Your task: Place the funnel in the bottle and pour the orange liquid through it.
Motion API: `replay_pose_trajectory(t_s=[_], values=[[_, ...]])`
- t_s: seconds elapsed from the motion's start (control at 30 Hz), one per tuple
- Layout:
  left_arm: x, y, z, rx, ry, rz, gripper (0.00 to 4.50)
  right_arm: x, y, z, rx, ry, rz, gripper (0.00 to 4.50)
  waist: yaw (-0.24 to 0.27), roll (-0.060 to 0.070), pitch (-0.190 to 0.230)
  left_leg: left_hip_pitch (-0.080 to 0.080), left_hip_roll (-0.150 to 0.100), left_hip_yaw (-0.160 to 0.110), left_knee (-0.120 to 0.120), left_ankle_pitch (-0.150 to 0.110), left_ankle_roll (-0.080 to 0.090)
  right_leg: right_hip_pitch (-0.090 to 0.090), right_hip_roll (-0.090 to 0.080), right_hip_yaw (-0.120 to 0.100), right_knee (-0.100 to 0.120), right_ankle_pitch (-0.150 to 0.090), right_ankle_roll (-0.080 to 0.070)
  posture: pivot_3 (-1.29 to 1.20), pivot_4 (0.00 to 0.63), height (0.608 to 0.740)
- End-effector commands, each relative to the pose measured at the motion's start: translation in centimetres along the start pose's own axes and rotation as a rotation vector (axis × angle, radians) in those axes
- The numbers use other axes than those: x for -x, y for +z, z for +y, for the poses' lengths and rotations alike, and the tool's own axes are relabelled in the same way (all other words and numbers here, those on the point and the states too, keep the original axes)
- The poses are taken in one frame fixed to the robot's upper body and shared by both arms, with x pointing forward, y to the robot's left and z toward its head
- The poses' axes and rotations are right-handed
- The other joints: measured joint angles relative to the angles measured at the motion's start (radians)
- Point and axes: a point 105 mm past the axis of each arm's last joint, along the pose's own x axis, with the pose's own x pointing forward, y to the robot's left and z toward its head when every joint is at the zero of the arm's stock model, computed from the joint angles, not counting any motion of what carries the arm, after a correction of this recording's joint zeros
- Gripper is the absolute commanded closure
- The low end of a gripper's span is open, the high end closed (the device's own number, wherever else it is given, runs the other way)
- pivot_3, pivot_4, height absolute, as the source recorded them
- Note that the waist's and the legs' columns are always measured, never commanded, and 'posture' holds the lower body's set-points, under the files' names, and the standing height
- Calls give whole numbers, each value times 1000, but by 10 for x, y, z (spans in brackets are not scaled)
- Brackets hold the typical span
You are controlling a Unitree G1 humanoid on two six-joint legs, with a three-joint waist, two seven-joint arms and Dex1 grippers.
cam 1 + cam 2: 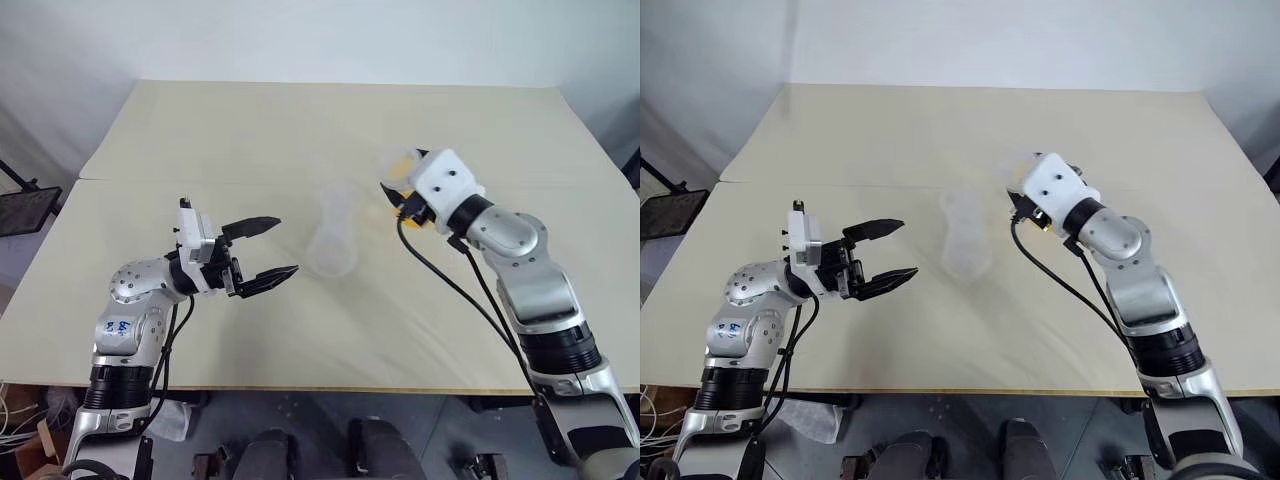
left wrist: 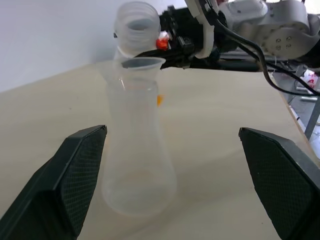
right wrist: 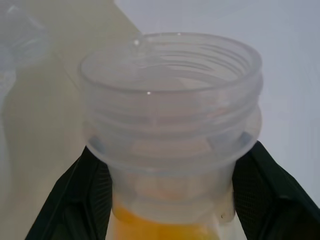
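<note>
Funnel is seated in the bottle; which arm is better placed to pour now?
The right. Its hand already grips the flask holding the orange liquid, just beside the funnel in the bottle. The left hand is open, holding nothing.

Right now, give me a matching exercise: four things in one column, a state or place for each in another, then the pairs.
1. funnel
2. left hand
3. right hand
4. orange liquid

A. open, holding nothing
B. seated in the standing bottle's neck
C. inside the held flask
D. shut on the flask, near the funnel

Pairs: 1-B, 2-A, 3-D, 4-C
</note>
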Motion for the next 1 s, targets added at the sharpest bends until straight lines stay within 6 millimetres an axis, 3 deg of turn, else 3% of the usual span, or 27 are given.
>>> replay_pose_trajectory(t_s=[0.03, 0.6, 1.0], values=[[-5, 5, 1, -21, 8, -12, 0, -4, 20, -16, 147, -63, -33, 1783, 0, 0, 0, 0, 0, 0, 0, 0, 0, 0, 0, 0, 0, 0, 0, 0, 150, 740], [-28, 16, 9, -43, 63, -25, 0, -8, 41, -12, 439, -38, -103, 1783, -1, 0, 0, 0, 0, 0, 0, 0, 0, 0, 0, -1, 0, 0, 0, 0, 150, 740], [-28, 18, 10, -37, 67, -35, 0, -12, 46, -3, 530, -21, -140, 1783, -2, 0, 0, 0, 0, 0, 0, 0, 0, 0, 0, -1, 0, 0, 0, 0, 150, 740]])
